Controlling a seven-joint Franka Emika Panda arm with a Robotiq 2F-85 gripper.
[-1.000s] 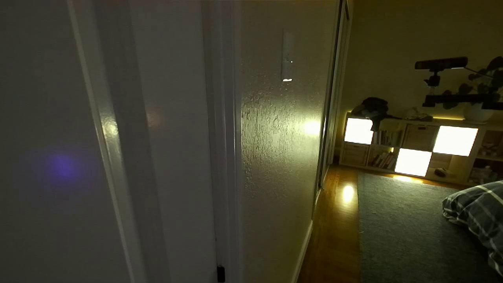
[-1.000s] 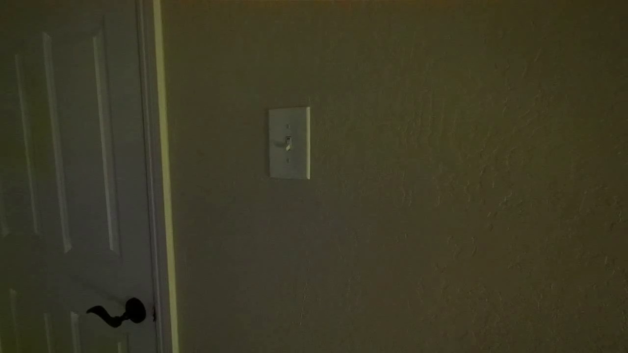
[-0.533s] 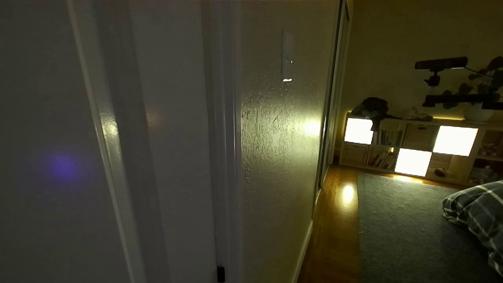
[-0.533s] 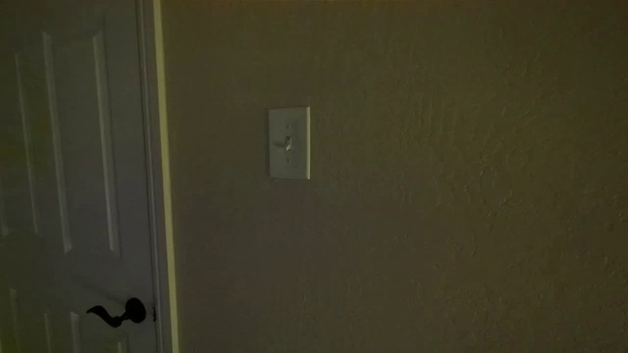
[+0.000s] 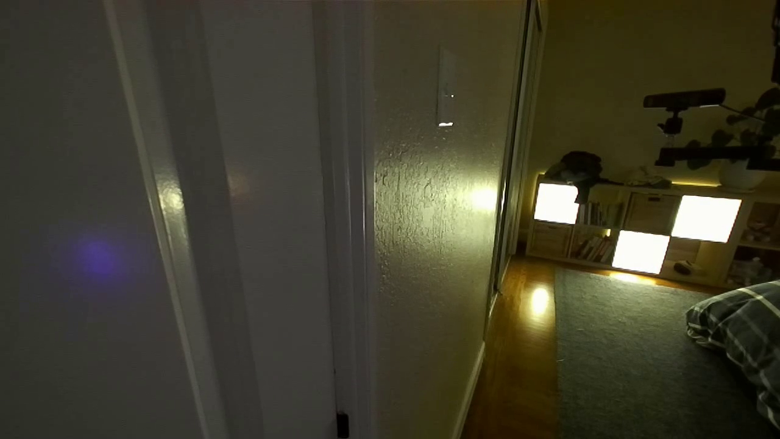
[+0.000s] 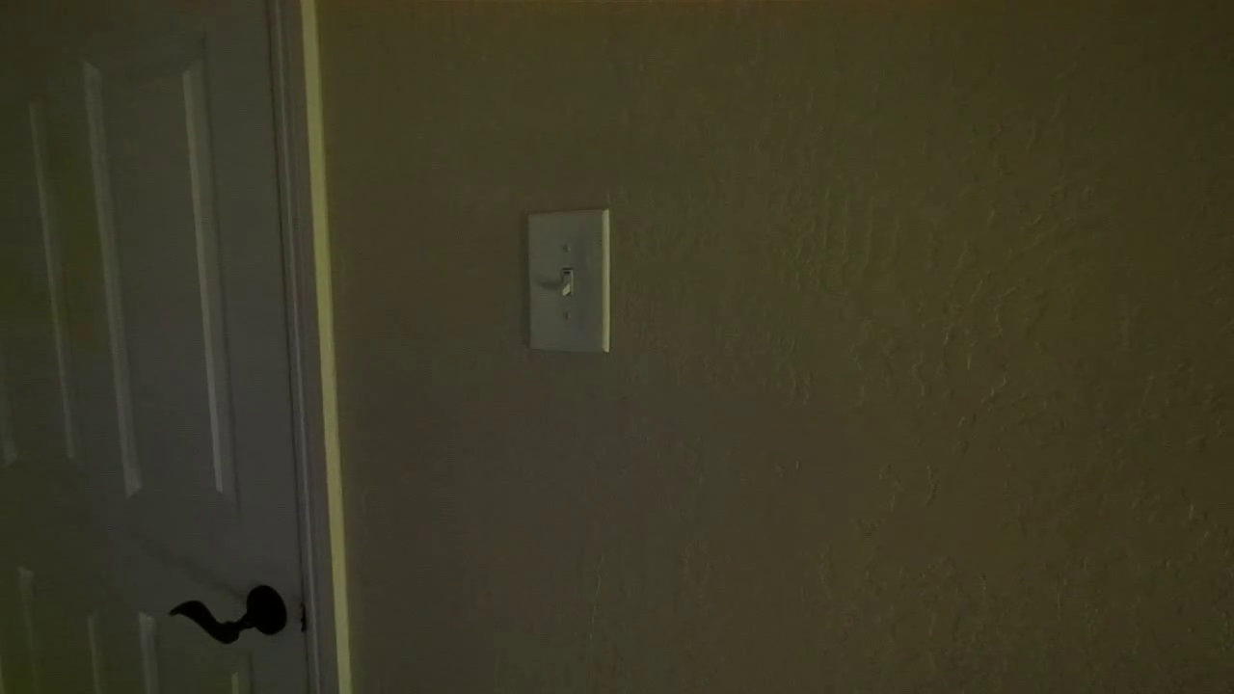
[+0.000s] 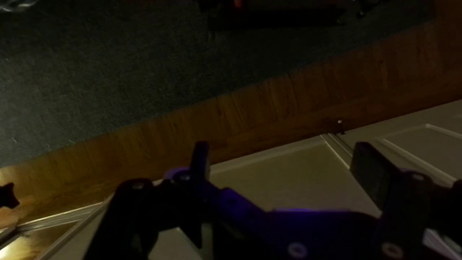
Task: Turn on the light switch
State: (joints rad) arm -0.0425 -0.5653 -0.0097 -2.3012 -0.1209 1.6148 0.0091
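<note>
The light switch point(image 6: 567, 281) is a small white wall plate with a short toggle, which seems to tilt down. It also shows nearly edge-on on the wall in an exterior view point(image 5: 446, 86). My gripper point(image 7: 283, 155) shows only in the wrist view, with its black fingers wide apart and nothing between them. Past the fingers I see the lower wall and the floor. The switch is out of view in the wrist view. In neither exterior view do the fingers show near the switch, so the gripper is apart from it.
A white door with a dark handle point(image 6: 231, 615) stands left of the switch, beside a door frame point(image 6: 323, 386). A shelf point(image 5: 646, 244) with glowing cubes, a rug point(image 5: 621, 353), a bed point(image 5: 743, 341) and a black camera on a mount point(image 5: 684, 99) are in the room.
A dark shape has come into view at the upper right edge of an exterior view. The switch and its toggle look the same.
</note>
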